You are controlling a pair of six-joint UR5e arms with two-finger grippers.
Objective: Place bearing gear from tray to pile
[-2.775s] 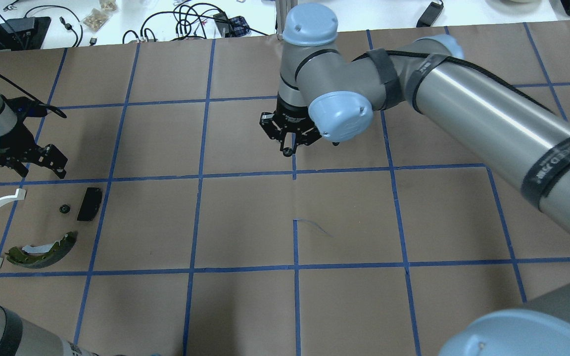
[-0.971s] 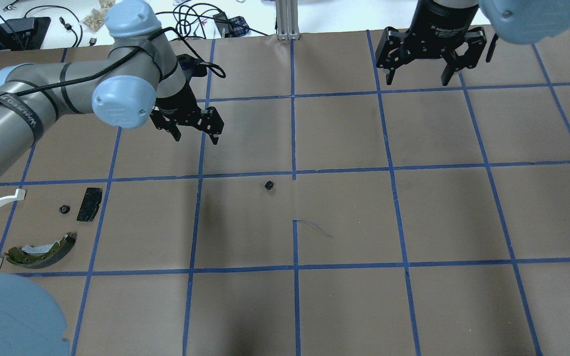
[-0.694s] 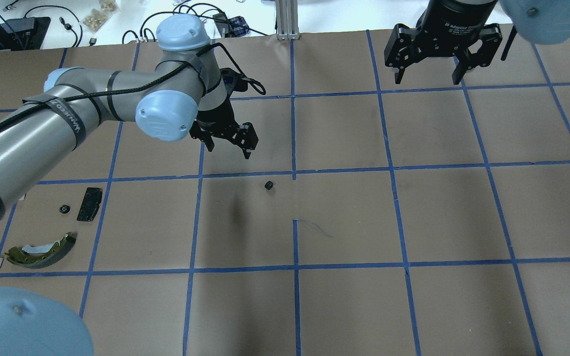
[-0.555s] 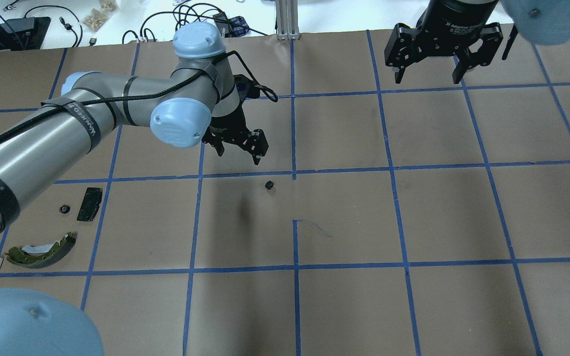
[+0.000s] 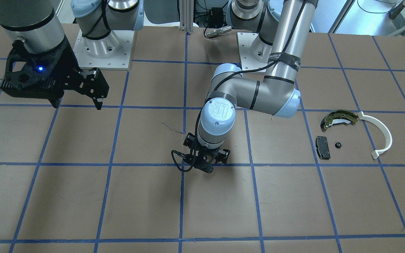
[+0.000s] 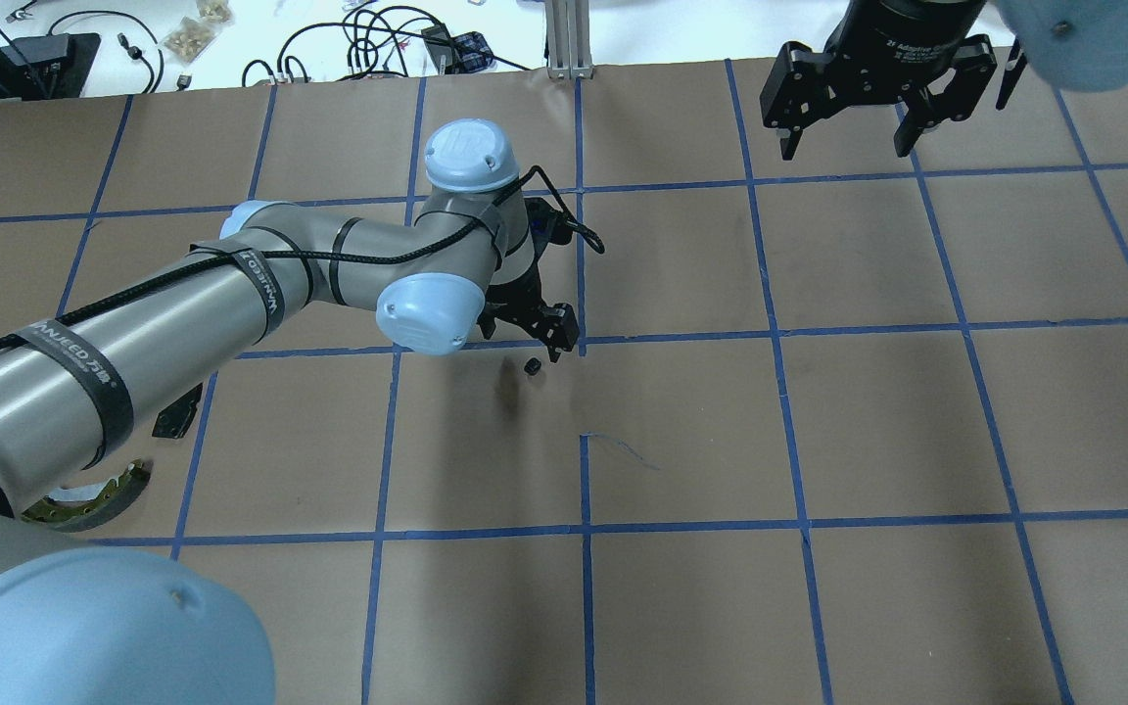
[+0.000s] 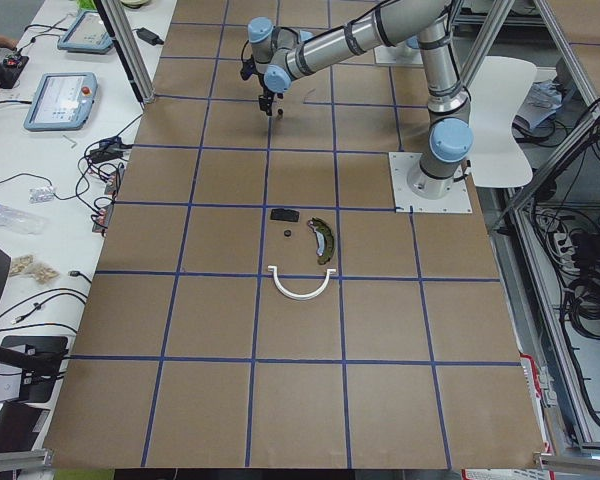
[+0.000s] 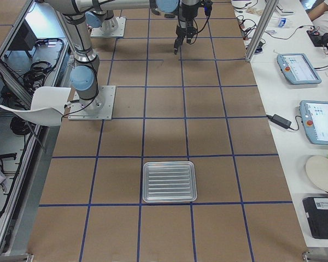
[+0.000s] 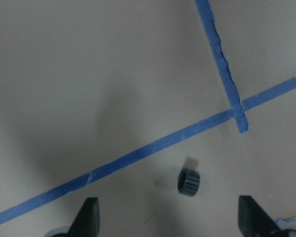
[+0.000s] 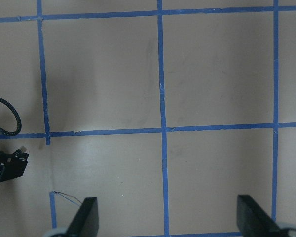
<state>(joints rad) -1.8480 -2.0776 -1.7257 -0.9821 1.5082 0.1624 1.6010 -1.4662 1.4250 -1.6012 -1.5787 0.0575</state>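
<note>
Both pincers gape; left pincer [image 9: 170,217] near bearing gear [image 9: 188,182] beside tape crossing [image 9: 239,111], right pincer [image 6: 843,147] well apart.

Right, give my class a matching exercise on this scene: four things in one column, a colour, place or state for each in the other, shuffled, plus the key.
Things:
1. gear
2. right gripper
3. tray
4. arc

Descriptions:
a. white, curved
b. open, holding nothing
c. small, black, under the open left gripper
d. silver, ribbed

Pairs: 1-c, 2-b, 3-d, 4-a
</note>
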